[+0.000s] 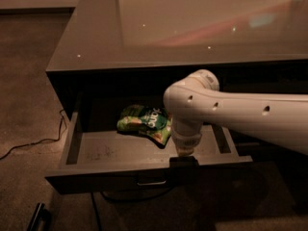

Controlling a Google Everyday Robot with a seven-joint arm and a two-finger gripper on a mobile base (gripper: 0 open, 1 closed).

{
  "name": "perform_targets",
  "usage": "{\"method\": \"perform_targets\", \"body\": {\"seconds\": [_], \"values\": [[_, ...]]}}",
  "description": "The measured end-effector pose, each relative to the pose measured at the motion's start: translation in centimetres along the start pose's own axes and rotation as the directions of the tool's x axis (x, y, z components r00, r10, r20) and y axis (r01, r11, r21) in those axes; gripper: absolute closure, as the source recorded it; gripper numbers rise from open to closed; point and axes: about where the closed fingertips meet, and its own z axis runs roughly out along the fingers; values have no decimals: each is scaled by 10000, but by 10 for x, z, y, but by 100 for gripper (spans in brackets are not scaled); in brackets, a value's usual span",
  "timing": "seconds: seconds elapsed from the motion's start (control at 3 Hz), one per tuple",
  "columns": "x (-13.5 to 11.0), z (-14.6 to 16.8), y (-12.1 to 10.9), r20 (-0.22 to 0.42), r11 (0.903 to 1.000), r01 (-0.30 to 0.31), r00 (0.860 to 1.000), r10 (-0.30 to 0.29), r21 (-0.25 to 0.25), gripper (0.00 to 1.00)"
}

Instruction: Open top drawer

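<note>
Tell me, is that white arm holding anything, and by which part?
Cannot tell. The end effector sits at the top edge of the drawer front, right of the handle; the green bag is not held.

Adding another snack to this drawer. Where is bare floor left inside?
The top drawer has bare scuffed floor in its left half, bordered by the left side wall, the front wall and the green snack bag. The middle and right are crowded: the bag lies there, the arm hangs beside it, and the hand sits at the front wall's rim.
</note>
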Motion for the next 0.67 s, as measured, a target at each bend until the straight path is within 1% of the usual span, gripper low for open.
{"method": "perform_targets", "body": {"seconds": [0.33,0.67], "values": [[0,0,-1,0,10000,0,10000,0,0,100],[3,-8,33,-320,9984,-418,9987,406,-370,100]]}}
